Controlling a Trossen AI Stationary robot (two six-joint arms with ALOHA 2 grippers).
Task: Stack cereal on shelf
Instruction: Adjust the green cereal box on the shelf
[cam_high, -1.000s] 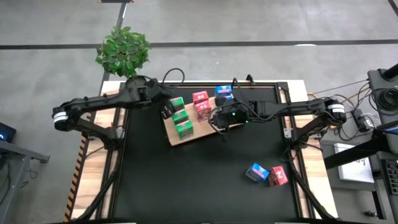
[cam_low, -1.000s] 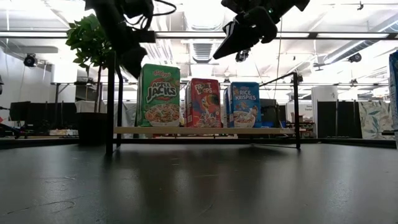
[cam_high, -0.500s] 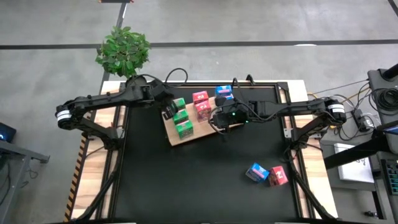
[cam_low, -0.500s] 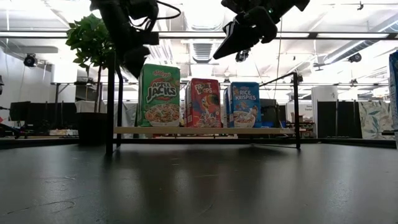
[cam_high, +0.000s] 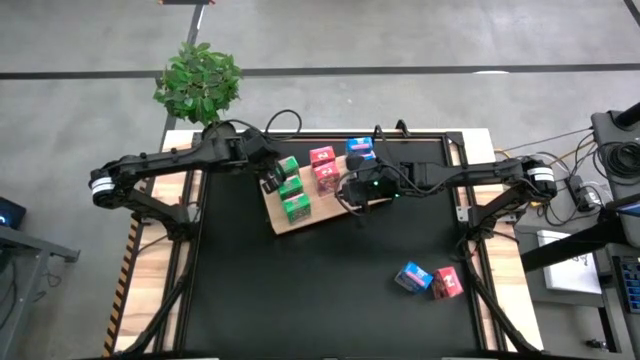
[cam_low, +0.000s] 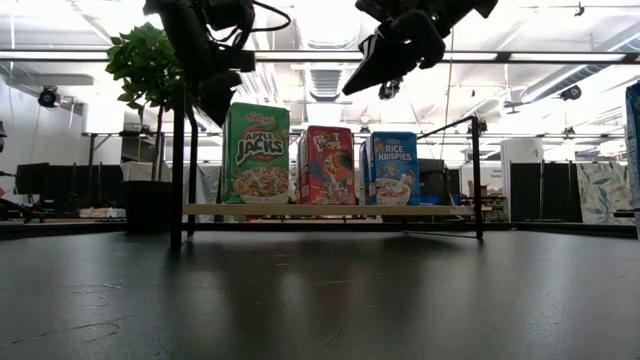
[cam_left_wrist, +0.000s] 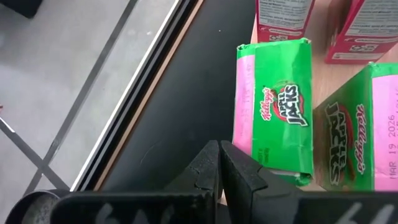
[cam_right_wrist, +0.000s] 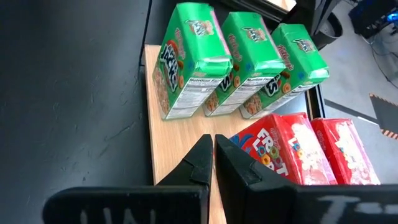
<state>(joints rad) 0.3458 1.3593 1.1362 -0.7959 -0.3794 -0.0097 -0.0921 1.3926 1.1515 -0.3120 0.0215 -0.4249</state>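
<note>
The light-wood shelf board (cam_high: 283, 218) is held up above the black mat's far half. On it stand three green cereal boxes (cam_high: 291, 187), pink-red boxes (cam_high: 325, 168) and blue boxes (cam_high: 358, 150) in rows. One blue box (cam_high: 411, 276) and one pink-red box (cam_high: 449, 284) lie on the mat near the right near corner. My left gripper (cam_left_wrist: 219, 149) is shut and hangs at the board's left edge, beside the green boxes (cam_left_wrist: 273, 112). My right gripper (cam_right_wrist: 213, 144) is shut and hovers over the board's right part, above box height in the low view (cam_low: 352, 85). My left gripper's shut fingers (cam_left_wrist: 239, 171) point down right beside the lower corner of the nearest green box (cam_left_wrist: 261, 163), at the board's left edge. Whether they touch the box, I cannot tell.
A potted plant (cam_high: 198, 80) stands beyond the table's far left corner. A dark frame's uprights (cam_low: 177, 170) rise at the table's far side. Cables (cam_high: 420, 175) run along the right arm. The mat's near half (cam_high: 300, 290) lies bare left of the two loose boxes.
My left gripper has moved a little toward the table's right, closer to the green boxes, and then held still. The boxes and the board stand as before.
</note>
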